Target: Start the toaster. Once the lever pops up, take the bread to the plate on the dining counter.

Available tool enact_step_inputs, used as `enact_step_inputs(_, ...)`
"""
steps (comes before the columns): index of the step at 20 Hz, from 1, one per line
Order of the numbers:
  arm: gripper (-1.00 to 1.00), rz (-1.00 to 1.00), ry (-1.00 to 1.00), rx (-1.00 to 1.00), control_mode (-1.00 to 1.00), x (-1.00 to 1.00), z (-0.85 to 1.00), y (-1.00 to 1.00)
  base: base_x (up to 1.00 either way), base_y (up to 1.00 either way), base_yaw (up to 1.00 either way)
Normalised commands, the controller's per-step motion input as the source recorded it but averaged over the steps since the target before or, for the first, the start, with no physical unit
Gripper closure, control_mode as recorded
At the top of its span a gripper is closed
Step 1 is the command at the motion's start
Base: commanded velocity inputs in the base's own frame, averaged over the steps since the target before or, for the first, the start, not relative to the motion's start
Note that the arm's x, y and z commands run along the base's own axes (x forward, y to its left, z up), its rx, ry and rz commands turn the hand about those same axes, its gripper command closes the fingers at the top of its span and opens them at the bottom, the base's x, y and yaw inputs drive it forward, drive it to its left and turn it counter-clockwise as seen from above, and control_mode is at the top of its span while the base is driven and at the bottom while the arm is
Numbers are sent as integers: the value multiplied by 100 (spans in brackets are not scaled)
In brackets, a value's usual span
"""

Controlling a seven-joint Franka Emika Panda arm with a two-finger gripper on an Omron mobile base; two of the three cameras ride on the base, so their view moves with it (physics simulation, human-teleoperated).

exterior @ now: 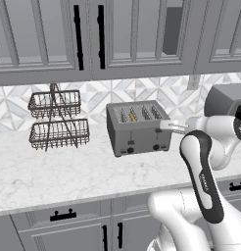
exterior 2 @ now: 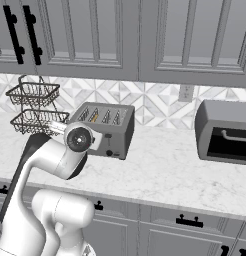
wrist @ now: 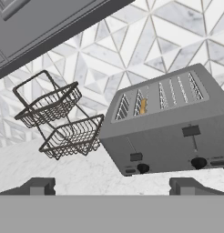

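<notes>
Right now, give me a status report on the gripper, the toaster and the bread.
Gripper open, empty, short of the toaster. Bread sits in second slot from left. Left lever down, right lever up. Wire basket rack beside toaster, not blocking.

Arm folded low, gripper (wrist: 112,187) spread wide, empty.

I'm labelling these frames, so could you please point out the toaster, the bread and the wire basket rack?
toaster (wrist: 168,132): hand view, its grey front panel.
bread (wrist: 143,106): hand view, orange edge in the second slot.
wire basket rack (exterior: 59,132): left base view, lower basket.
</notes>
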Motion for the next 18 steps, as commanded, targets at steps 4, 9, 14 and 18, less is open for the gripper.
enact_step_inputs(4, -100, 0, 0, 0, -100, 0, 0, 0, 0, 0, 0)
enact_step_inputs(9, -100, 0, 0, 0, -100, 0, 0, 0, 0, 0, 0)
enact_step_inputs(14, -100, 0, 0, 0, -100, 0, 0, 0, 0, 0, 0)
enact_step_inputs(18, -100, 0, 0, 0, -100, 0, 0, 0, 0, 0, 0)
